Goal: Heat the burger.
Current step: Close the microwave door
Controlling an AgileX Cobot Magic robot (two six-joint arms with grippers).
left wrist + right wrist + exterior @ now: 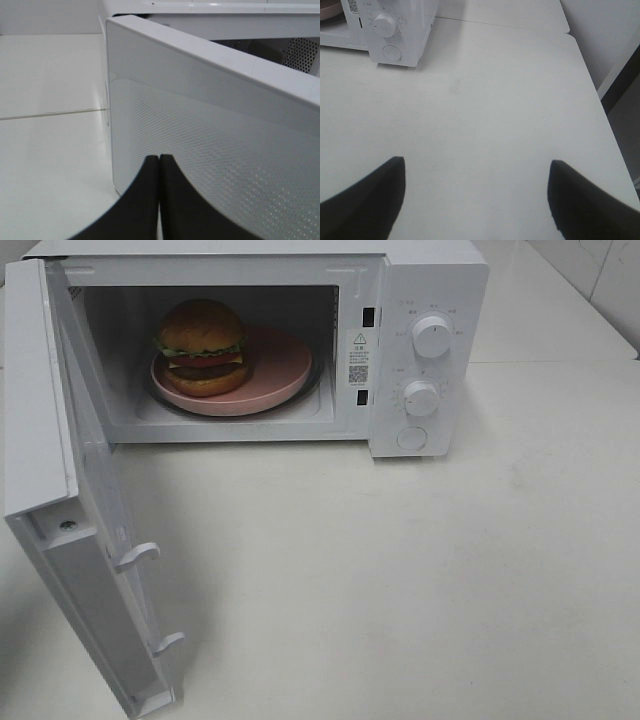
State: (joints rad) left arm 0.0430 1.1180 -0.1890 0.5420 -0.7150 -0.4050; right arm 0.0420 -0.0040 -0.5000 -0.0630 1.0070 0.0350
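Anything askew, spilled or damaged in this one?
Nothing looks spilled or damaged. The burger sits upright on the pink plate inside the microwave, toward the plate's left side rather than centred. The door stands wide open, not yet shut for heating.

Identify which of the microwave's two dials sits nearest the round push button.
The lower dial: it sits just above the round button, while the upper dial stands farther up, above the lower one.

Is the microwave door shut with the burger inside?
No, the microwave door stands wide open, showing the burger on its pink plate inside.
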